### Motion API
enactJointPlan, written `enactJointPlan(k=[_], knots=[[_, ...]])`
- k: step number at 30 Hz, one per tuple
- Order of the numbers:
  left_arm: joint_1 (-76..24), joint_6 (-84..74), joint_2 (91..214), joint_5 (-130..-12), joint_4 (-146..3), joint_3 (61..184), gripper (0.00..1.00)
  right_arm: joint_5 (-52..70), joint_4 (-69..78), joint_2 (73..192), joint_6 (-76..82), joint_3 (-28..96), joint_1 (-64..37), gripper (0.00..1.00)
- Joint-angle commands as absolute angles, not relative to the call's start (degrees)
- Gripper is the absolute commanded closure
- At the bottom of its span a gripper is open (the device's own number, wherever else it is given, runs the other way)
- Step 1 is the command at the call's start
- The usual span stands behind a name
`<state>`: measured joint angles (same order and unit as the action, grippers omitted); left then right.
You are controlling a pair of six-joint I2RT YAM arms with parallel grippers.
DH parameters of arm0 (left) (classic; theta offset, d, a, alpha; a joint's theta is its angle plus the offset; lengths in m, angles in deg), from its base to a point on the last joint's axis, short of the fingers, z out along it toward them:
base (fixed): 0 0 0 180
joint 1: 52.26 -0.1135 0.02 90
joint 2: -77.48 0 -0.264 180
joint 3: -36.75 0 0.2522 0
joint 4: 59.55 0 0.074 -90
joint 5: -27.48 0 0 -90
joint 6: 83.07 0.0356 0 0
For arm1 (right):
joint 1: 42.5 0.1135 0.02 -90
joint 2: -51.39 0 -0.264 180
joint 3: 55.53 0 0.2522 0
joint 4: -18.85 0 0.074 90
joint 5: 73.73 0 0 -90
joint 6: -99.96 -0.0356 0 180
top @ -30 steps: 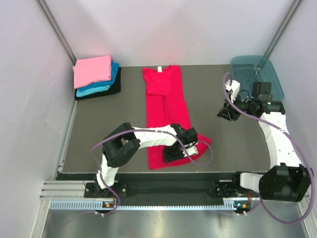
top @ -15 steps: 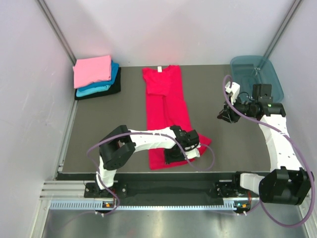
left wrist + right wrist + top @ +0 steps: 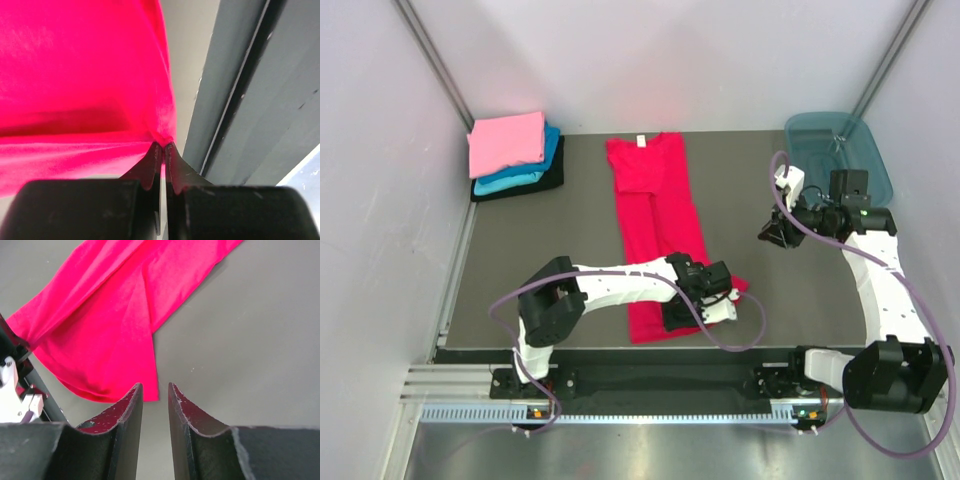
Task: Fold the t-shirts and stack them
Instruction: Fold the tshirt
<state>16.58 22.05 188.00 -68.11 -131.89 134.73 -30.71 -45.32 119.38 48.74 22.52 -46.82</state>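
A grey desk [image 3: 540,250] holds the red shirt [image 3: 655,215] lengthwise at centre. The left end effector [image 3: 161,148] pinches its near hem. The right end effector [image 3: 155,392] hovers slightly parted, empty. Pink shirt [image 3: 507,143] tops the far-left stack.

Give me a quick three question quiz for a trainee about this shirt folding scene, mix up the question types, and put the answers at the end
1. True or false: the left gripper has its jaws shut on the hem of the bright crimson-red fabric t-shirt.
2. Multiple choice: which folded shirt tops the stack in the far left corner? A) black B) turquoise blue C) light pink
3. Fill in: the right gripper hovers open near the translucent teal plastic ____.

Key:
1. True. The left wrist view shows red cloth pinched between the closed jaws.
2. C. The light pink t-shirt lies over the turquoise blue t-shirt and the black t-shirt.
3. tub.
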Motion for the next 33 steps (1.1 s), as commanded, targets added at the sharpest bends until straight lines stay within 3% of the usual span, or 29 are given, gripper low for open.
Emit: enactJointPlan(k=[1,8,10,13,14,23,33], knots=[[17.5,22.5,189.3,-71.1,-132.0,137.7,1.0,-31.8,-45.4,117.5,49.8,21.8,-47.2,0.72],[18.1,21.5,189.1,-74.5,-132.0,134.6,1.0,-31.0,-46.5,115.8,50.9,20.3,-47.2,0.72],[18.2,21.0,188.9,-75.2,-131.7,133.7,0.89,-31.0,-46.4,115.7,51.4,19.7,-47.2,0.72],[18.5,21.0,189.9,-72.2,-131.7,135.1,0.63,-31.3,-46.3,116.2,51.4,19.4,-47.2,0.72],[18.5,21.1,189.8,-70.9,-131.9,135.8,0.61,-31.4,-46.3,116.3,51.4,19.4,-47.2,0.72],[15.3,20.9,179.0,-46.9,-128.2,143.5,0.53,-29.8,-46.3,117.4,51.6,16.4,-47.2,0.72],[-4.2,13.9,178.3,-52.1,-126.5,146.2,0.53,-33.4,-72.2,138.1,69.8,20.5,-47.8,0.65]])
